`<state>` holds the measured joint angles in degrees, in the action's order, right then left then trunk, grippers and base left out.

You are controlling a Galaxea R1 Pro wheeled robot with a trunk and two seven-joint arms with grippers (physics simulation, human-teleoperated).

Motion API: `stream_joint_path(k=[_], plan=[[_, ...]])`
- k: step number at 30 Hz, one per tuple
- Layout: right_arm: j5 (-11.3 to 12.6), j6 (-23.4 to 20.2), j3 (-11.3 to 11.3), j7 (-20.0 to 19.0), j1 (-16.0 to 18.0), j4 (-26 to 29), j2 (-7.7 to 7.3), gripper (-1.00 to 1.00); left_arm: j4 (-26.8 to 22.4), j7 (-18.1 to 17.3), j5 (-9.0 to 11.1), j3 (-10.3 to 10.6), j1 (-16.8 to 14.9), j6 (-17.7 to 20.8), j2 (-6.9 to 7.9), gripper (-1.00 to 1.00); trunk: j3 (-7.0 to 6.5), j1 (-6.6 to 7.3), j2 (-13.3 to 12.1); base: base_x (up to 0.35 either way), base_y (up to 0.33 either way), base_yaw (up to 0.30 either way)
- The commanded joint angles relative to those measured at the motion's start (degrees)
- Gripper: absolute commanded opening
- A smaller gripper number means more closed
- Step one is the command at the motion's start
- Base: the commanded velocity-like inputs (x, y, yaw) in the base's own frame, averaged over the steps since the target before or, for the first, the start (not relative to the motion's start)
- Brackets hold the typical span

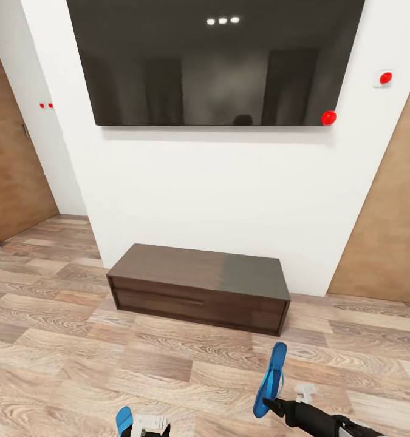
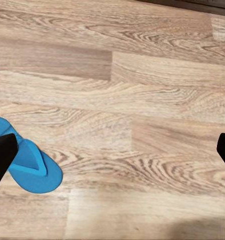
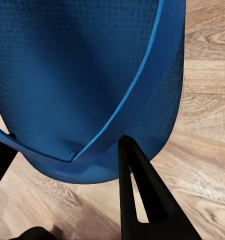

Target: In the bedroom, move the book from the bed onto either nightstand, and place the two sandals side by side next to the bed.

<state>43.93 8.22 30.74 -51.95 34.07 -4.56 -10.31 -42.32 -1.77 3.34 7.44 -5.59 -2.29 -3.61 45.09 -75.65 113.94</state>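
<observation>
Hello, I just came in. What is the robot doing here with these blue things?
The robot's right gripper is shut on one blue sandal, holding it up off the wood floor in front of a long low dark cabinet under a wall screen. The second sandal lies flat on the floor beside the open left gripper, not yet picked up.

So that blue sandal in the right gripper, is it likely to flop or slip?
The sandal held by the right gripper stands nearly upright without sagging, so it is probably fairly stiff and light. The grip is at one end only, so it could pivot. Its textured sole probably resists slipping.
</observation>
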Motion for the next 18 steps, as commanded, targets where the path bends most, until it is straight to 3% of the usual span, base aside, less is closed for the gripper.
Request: stream_joint_path(k=[1, 12, 18], plan=[[0.4, 0.4, 0.5, -0.3, 0.1, -0.2, 0.03, -1.00, 0.0, -0.2, 0.4, 0.0, 0.0, -0.2, 0.00, 1.00, 0.05, 0.01, 0.0, 0.000, 0.000, 0.172], [0.4, 0.4, 0.5, -0.2, 0.1, -0.2, 0.03, -1.00, 0.0, -0.2, 0.4, 0.0, 0.0, -0.1, 0.00, 1.00, 0.05, 0.01, 0.0, 0.000, -0.001, 0.168], [0.4, 0.4, 0.5, -0.2, 0.1, -0.2, 0.03, -1.00, 0.0, -0.3, 0.4, 0.0, 0.0, -0.1, 0.00, 1.00, 0.05, 0.01, 0.0, 0.000, -0.192, 0.163]])
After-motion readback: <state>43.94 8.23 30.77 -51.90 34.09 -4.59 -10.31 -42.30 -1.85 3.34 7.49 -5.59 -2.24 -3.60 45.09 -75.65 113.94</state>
